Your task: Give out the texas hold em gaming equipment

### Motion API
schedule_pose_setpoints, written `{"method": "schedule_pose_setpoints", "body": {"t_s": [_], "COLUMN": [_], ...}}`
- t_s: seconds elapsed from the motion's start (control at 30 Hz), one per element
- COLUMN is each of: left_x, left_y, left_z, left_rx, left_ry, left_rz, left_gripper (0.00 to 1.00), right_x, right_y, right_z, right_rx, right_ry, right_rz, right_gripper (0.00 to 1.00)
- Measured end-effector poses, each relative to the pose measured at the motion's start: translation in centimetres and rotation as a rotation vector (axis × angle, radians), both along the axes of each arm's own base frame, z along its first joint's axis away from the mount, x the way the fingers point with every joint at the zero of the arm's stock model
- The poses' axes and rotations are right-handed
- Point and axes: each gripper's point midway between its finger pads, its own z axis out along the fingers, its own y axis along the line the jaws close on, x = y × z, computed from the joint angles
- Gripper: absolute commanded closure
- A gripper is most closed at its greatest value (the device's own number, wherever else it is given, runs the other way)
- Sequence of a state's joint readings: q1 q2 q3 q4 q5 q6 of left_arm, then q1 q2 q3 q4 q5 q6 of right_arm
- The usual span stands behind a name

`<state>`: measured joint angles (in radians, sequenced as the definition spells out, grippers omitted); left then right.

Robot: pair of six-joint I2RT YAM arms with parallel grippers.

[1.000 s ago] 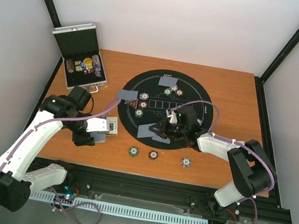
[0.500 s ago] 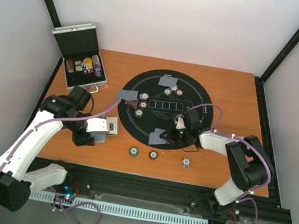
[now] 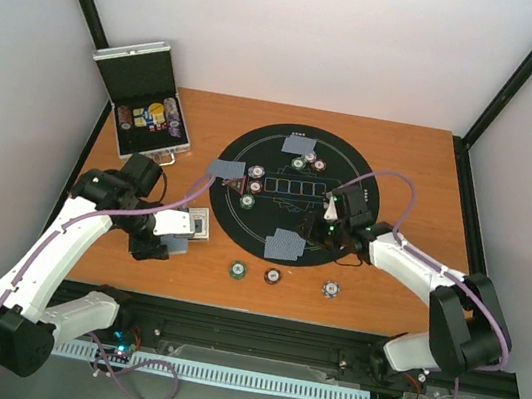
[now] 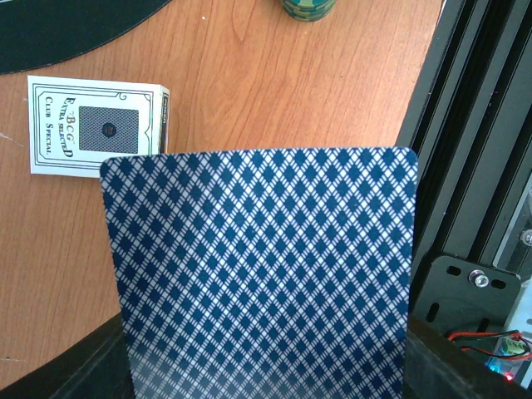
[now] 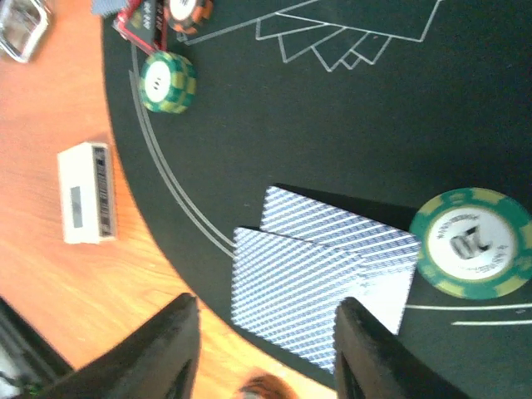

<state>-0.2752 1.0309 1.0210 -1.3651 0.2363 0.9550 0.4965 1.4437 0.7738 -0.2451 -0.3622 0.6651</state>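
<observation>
— Orange-brown wood: is that the table (image 3: 422, 174)?
— Yes. A round black mat (image 3: 339, 155) lies in its middle, and an open metal case (image 3: 140, 99) holding chips sits at the far left corner.
— Where is the left arm?
— The left gripper (image 3: 178, 229) hangs over bare wood left of the mat, clamped on a blue-patterned card (image 4: 258, 266) that fills its wrist view. Whether more cards sit behind that one, I cannot tell. A white card box (image 4: 96, 125) lies flat on the wood just beyond it.
— And the right?
— The right gripper (image 5: 266, 306) hovers over the near right part of the mat, its fingers (image 5: 170, 349) spread with nothing between them. Below it a near pair (image 5: 320, 283) of cards lies face down, overlapping, at the mat's near edge. A green chip (image 5: 474, 241) sits just beside their corner.
— Any other cards?
— A far pair (image 3: 300, 145) lies at the mat's far edge and a left pair (image 3: 226, 169) at its left edge, each with chips close by.
— The smallest things?
— On the wood in front of the mat there is a row of three: a dark green chip (image 3: 238, 270), a maroon chip (image 3: 273, 276) and a purple-white chip (image 3: 331, 290).
</observation>
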Motion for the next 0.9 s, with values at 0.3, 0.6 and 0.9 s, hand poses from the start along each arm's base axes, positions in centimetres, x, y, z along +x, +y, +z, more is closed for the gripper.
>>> {"method": "schedule_pose_setpoints", "body": {"t_s": [0.3, 0.6, 0.9], "left_x": [0.0, -0.1, -0.1], "left_y": [-0.1, -0.4, -0.4], "left_z": [0.0, 0.1, 0.1], "left_rx": [-0.008, -0.021, -0.021], "left_ry": [0.003, 0.008, 0.009], "left_rz": [-0.001, -0.004, -0.004], "left_gripper": [0.99, 0.99, 0.99], "right_x": [-5.0, -10.4, -11.4], "right_y": [8.6, 18.2, 24.2], "right_z": [4.7, 6.9, 9.0], "right_rx": [0.220, 0.468, 0.604], "right_ry": [-0.022, 0.068, 0.099], "right_rz": [0.184, 0.368, 0.448], "right_gripper": [0.34, 0.32, 0.32]}}
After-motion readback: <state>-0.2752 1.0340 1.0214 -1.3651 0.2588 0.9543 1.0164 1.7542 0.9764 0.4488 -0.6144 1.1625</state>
